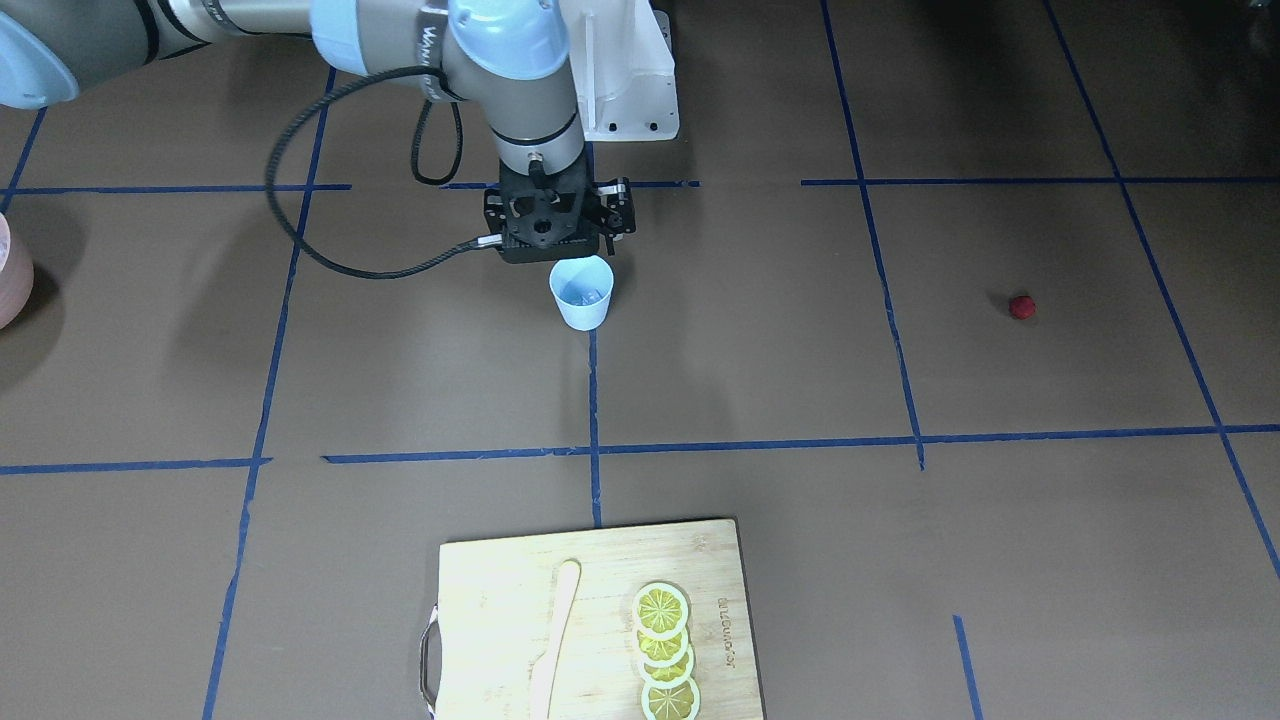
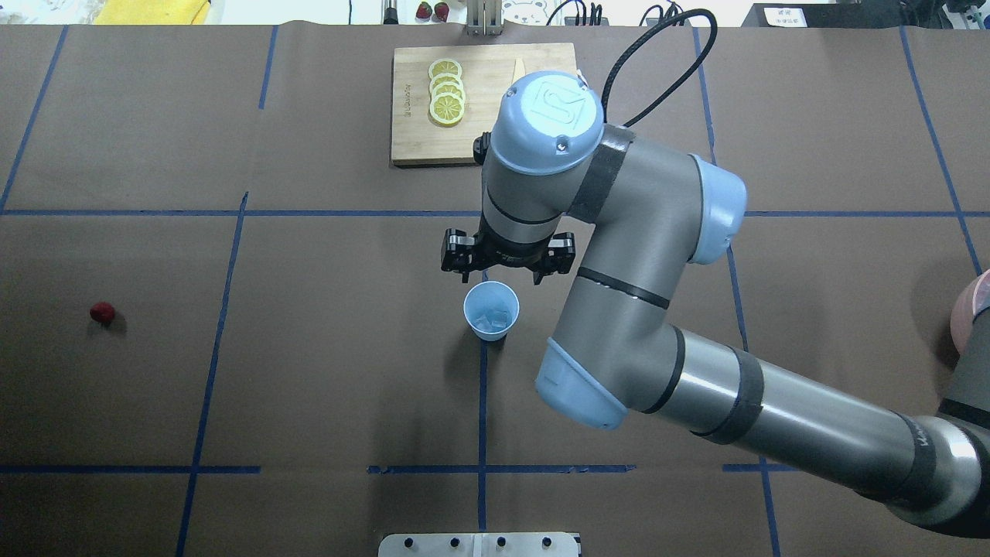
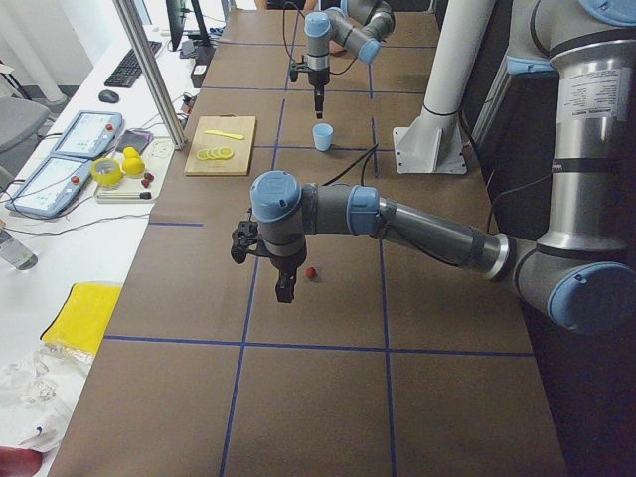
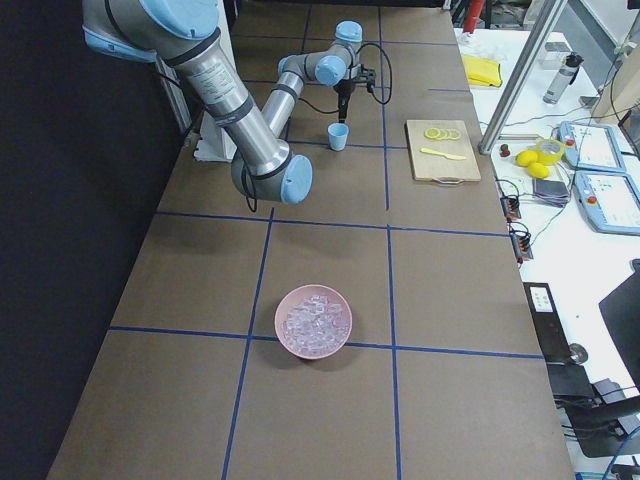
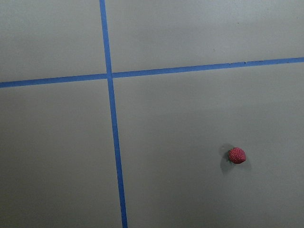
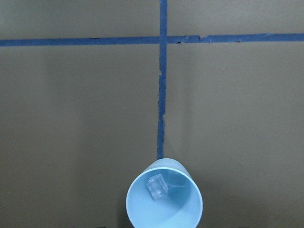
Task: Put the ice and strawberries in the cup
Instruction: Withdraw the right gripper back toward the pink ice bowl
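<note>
Table [image 4: 450, 300]: bowl [image 4: 346, 332] ice [image 4: 313, 320], R-side cam best

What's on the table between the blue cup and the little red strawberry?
Nothing stands there. In the overhead view, between the cup and the strawberry there is only bare brown table, crossed by one blue tape line.

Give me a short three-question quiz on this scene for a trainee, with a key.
1. True or false: the strawberry lies on the table, outside the cup.
2. The cup holds: A) ice B) a coin C) nothing.
3. Fill in: the lemon slices lie on the ____.
Key: 1 true; 2 A; 3 cutting board.
</note>
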Tool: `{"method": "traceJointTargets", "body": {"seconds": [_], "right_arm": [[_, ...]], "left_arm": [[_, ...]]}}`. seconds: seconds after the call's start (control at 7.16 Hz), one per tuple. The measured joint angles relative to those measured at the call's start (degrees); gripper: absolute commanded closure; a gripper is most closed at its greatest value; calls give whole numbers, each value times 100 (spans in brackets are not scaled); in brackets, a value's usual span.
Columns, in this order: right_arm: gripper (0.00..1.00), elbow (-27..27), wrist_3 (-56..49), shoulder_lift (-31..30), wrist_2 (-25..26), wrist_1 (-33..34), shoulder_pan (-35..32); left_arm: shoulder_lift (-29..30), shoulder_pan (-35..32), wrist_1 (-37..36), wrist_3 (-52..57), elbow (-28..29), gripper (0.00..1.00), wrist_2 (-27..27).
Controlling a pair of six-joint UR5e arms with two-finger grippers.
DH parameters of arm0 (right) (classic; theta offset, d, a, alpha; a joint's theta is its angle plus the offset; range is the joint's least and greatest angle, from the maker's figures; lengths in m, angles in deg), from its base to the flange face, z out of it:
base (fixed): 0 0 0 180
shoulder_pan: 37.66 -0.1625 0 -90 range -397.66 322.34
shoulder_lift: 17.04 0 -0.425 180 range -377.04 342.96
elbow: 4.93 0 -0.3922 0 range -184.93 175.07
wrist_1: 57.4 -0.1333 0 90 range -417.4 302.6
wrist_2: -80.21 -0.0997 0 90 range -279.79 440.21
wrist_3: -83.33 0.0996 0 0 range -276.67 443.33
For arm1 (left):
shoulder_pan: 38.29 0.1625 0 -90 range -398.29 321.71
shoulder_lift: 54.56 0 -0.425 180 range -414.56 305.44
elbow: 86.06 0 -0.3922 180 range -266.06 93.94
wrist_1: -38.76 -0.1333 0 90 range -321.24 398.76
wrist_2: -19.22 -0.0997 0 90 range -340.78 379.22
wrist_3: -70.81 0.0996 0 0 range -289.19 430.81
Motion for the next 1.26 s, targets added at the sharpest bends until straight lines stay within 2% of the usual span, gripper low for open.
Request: {"method": "traceJointTargets", "body": {"seconds": [0.42, 0.7, 0.98, 1.26], "right_arm": [[1, -1395, -699, -1151, -41, 831, -741], [1, -2201, -1435, -2016, -55, 1067, -1151], [1, -2610, -2202, -3050, -277, 743, -1703], [1, -2483, -3329, -4477, -945, -414, -2681]], "left_arm": [[-24, -2, 0, 0, -26, 0, 2], [-41, -8, 0, 0, -45, 0, 4], [-45, -9, 0, 0, -49, 0, 8], [-45, -9, 0, 0, -49, 0, 7]]}}
